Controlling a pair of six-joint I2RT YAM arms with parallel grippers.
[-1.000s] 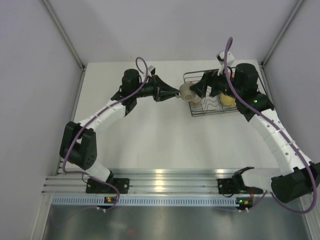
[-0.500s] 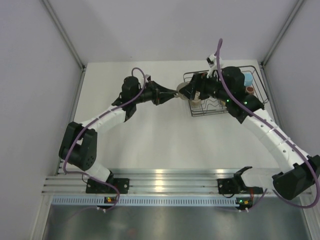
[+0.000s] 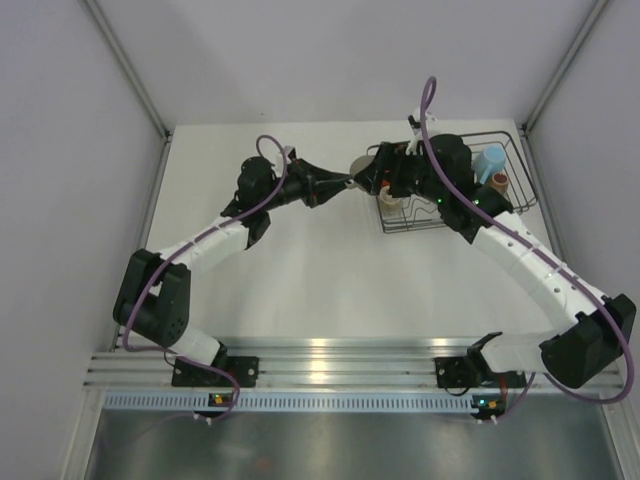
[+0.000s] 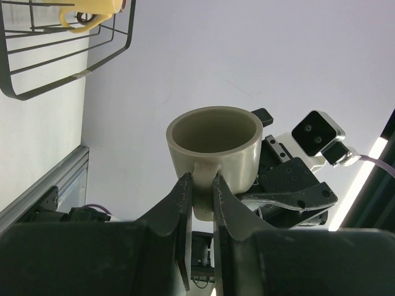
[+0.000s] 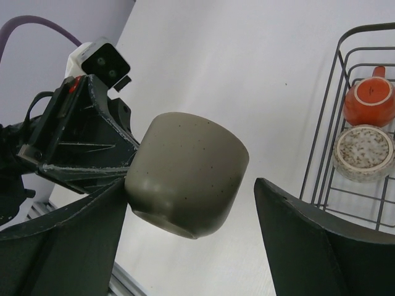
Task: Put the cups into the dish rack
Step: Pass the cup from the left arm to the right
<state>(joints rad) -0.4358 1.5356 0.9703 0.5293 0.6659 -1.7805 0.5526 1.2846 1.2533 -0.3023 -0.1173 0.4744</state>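
Observation:
A grey-olive cup (image 3: 358, 168) hangs in the air just left of the dish rack (image 3: 425, 229). My left gripper (image 4: 202, 182) is shut on its handle, with the cup's mouth (image 4: 216, 132) facing the left wrist camera. My right gripper (image 5: 190, 184) is open and straddles the cup's body (image 5: 188, 176). One finger (image 5: 80, 240) sits close against the cup's base and the other finger (image 5: 308, 240) stands well apart from it. Inside the rack are an orange cup (image 5: 369, 102), a speckled cup (image 5: 364, 151), a yellow cup (image 4: 89, 9), a light blue cup (image 3: 490, 160) and a brown cup (image 3: 499, 182).
The black wire rack stands at the back right of the white table (image 3: 300, 270), near the right wall. Both arms meet at the rack's left edge (image 5: 336, 74). An aluminium rail (image 3: 330, 360) runs along the near edge.
My right arm has swung left from over the rack until its open fingers straddle the held cup. My left arm has carried the cup slightly back and to the left.

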